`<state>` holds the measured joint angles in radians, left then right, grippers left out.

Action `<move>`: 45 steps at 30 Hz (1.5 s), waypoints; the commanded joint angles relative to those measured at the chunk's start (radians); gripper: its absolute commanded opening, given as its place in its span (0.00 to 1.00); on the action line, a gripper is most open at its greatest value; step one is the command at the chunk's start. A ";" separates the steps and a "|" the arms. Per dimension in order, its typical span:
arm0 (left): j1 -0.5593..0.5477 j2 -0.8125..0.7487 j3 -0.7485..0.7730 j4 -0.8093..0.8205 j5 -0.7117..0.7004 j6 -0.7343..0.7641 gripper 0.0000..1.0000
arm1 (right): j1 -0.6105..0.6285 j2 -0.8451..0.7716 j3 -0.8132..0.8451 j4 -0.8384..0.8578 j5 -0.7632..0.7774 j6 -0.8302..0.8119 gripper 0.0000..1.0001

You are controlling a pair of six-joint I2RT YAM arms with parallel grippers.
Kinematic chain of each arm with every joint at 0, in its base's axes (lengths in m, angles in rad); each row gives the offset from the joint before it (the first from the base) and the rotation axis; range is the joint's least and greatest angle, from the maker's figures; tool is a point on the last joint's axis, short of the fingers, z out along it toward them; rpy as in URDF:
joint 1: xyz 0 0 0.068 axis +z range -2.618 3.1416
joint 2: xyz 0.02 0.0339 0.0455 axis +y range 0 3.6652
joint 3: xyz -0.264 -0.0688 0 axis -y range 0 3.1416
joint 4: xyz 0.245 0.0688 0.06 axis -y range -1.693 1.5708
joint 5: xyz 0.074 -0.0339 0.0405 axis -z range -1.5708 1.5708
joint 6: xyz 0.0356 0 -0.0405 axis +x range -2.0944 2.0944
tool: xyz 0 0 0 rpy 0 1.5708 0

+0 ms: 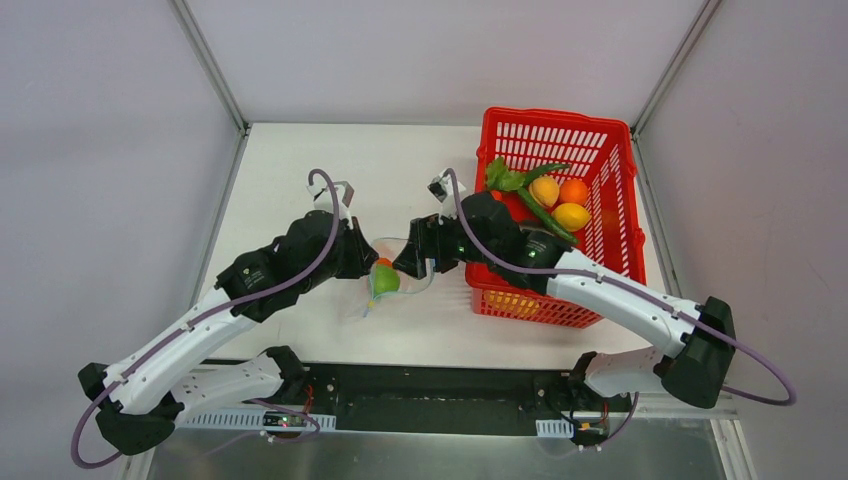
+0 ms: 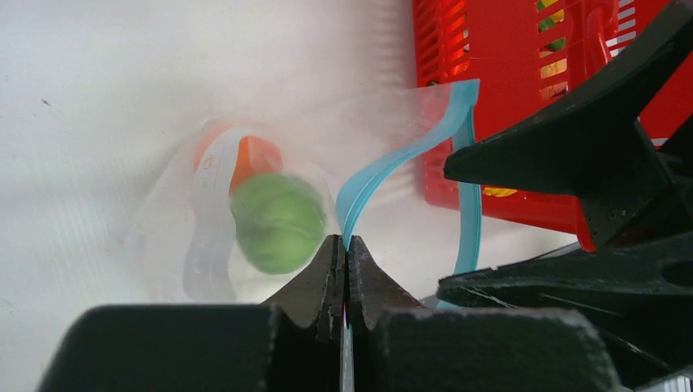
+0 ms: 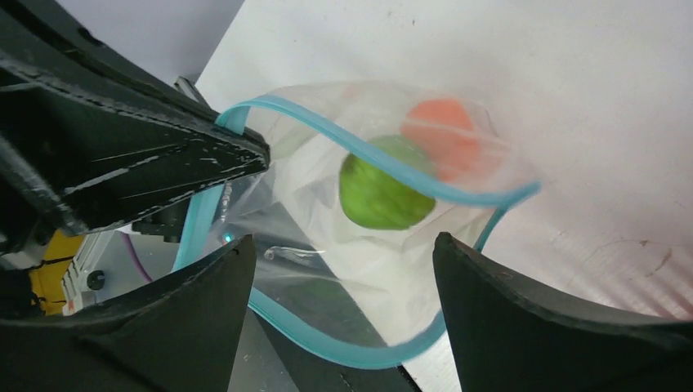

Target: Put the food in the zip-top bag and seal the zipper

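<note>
The zip-top bag (image 1: 400, 285) lies between the two arms with its mouth open. A green ball of food (image 1: 384, 280) and an orange piece (image 1: 383, 262) are inside it. My left gripper (image 2: 344, 241) is shut on the teal zipper (image 2: 384, 163) at one lip; the green ball (image 2: 278, 222) shows just beyond its tips. My right gripper (image 3: 343, 241) stands open at the bag's mouth, nothing between its fingers, with the other zipper lip (image 3: 343, 347) curving below. From there the green ball (image 3: 380, 196) and orange piece (image 3: 445, 135) show through the plastic.
A red mesh basket (image 1: 600, 140) stands at the right rear, close behind my right arm. It holds more food: an orange ball (image 1: 573, 190), a yellow piece (image 1: 571, 215), a peach ball (image 1: 544, 190) and green leafy pieces (image 1: 505, 178).
</note>
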<state>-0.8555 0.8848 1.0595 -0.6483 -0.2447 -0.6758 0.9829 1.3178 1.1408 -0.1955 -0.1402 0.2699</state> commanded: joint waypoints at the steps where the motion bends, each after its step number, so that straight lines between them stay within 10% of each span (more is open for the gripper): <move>1: 0.012 -0.017 -0.006 0.024 -0.035 -0.028 0.00 | 0.004 -0.085 0.045 0.044 -0.037 0.012 0.83; 12: 0.012 -0.044 -0.034 0.023 -0.067 -0.044 0.00 | 0.005 -0.236 -0.025 -0.064 0.254 0.123 0.75; 22: 0.012 -0.058 -0.037 0.021 -0.064 -0.047 0.00 | 0.004 -0.059 0.088 -0.085 0.122 0.157 0.62; 27: 0.013 -0.081 -0.051 0.011 -0.071 -0.050 0.00 | 0.004 0.078 0.179 -0.138 0.187 0.142 0.49; 35: 0.020 -0.092 0.001 -0.102 -0.180 0.035 0.00 | 0.006 0.084 0.239 -0.101 0.096 0.111 0.00; 41: 0.028 -0.112 0.111 -0.186 -0.214 0.184 0.00 | 0.004 0.008 0.108 0.130 -0.006 0.126 0.00; 45: 0.042 0.058 0.272 -0.392 -0.175 0.249 0.00 | 0.004 0.155 0.261 -0.118 0.161 0.110 0.00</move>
<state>-0.8295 0.8104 1.1812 -0.8604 -0.4160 -0.5308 0.9844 1.3724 1.2724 -0.1993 -0.0891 0.3927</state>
